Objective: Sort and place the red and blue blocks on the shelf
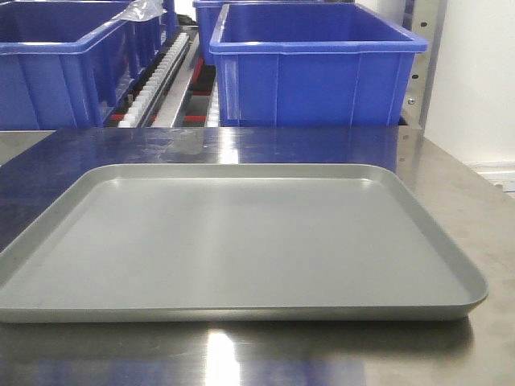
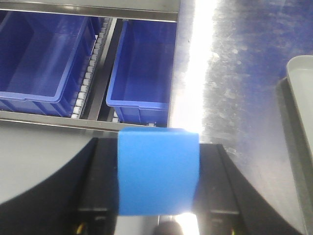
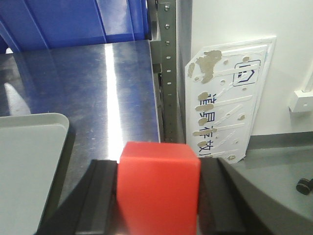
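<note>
Blue plastic bins fill the upper part of the front view: one wide bin (image 1: 314,72) at upper right and another (image 1: 56,72) at upper left, with a white roller track (image 1: 157,80) running between them on the shelf (image 1: 416,80). What lies inside them cannot be seen from this low angle. In the left wrist view two such bins (image 2: 44,54) (image 2: 142,63) show from above, smooth walls and floors in sight, framed by flat brushed-metal crossbars (image 2: 49,120).

A wide grey tray (image 1: 241,169) with rounded corners and a raised rim sits in the middle of the front view on the shiny steel table (image 1: 467,193). Its whole matte floor shows.

The blue block (image 2: 159,171) is at the lower centre of the left wrist view, a matte cube clamped by the left gripper (image 2: 157,196), its black fingers (image 2: 100,186) pressed to both sides. It hangs above the table's edge, the tray's rim at the far right.

The red block (image 3: 157,181) sits at the lower centre of the right wrist view, gripped the same way by the right gripper (image 3: 157,196), black fingers (image 3: 215,196) flush against it. Beyond it stands a perforated steel upright (image 3: 167,73), and to its right a white plaque (image 3: 230,98) with blue characters and patches of dried glue.
</note>
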Action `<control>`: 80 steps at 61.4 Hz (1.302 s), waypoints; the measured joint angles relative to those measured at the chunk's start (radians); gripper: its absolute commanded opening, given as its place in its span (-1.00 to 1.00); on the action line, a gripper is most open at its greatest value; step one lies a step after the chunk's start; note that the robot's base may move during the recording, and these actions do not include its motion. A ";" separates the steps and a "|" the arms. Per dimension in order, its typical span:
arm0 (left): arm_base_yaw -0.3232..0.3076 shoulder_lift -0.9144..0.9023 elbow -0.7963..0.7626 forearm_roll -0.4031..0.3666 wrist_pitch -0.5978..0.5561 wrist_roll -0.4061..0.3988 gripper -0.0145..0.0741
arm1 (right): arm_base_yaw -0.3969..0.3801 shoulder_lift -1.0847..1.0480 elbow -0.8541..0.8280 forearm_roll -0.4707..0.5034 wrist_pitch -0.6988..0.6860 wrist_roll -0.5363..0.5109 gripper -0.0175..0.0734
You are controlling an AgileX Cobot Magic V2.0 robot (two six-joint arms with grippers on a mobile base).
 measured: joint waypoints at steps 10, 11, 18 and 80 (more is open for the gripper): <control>0.000 0.000 0.000 0.000 0.000 0.000 -0.39 | 0.000 0.000 0.000 0.000 0.000 0.000 -0.51; 0.000 0.000 0.000 0.000 0.000 0.000 -0.39 | 0.000 0.000 0.000 0.000 0.000 0.000 -0.51; 0.000 0.000 0.000 0.000 0.000 0.000 -0.39 | 0.000 0.000 0.000 0.000 0.000 0.000 -0.51; 0.000 0.000 0.000 0.000 0.000 0.000 -0.39 | 0.000 0.000 0.000 0.000 0.000 0.000 -0.51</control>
